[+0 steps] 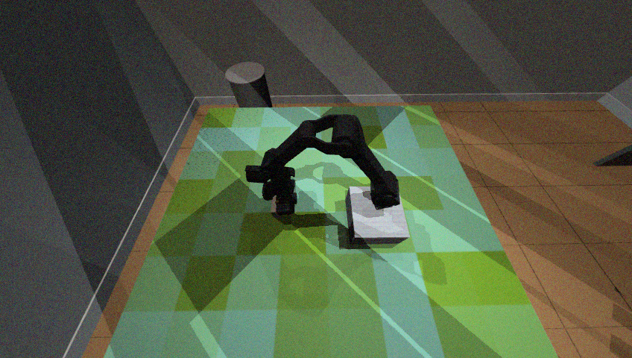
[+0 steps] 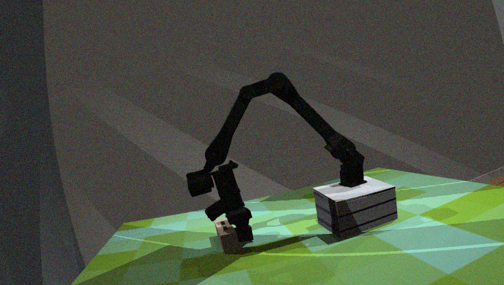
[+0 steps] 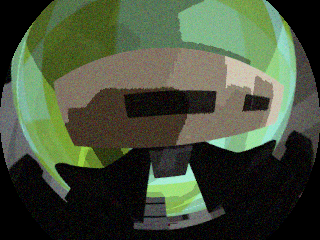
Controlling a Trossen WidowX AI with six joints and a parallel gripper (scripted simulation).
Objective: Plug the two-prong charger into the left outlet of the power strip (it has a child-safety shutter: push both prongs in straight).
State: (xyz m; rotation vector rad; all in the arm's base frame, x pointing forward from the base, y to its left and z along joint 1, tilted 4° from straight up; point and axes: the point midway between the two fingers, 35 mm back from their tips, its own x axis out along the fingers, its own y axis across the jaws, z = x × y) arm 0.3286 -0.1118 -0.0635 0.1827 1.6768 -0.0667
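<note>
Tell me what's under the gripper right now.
The beige power strip, dark slots showing. A grey charger sits between the jaws; its prongs are hidden, so seating can't be confirmed.
</note>
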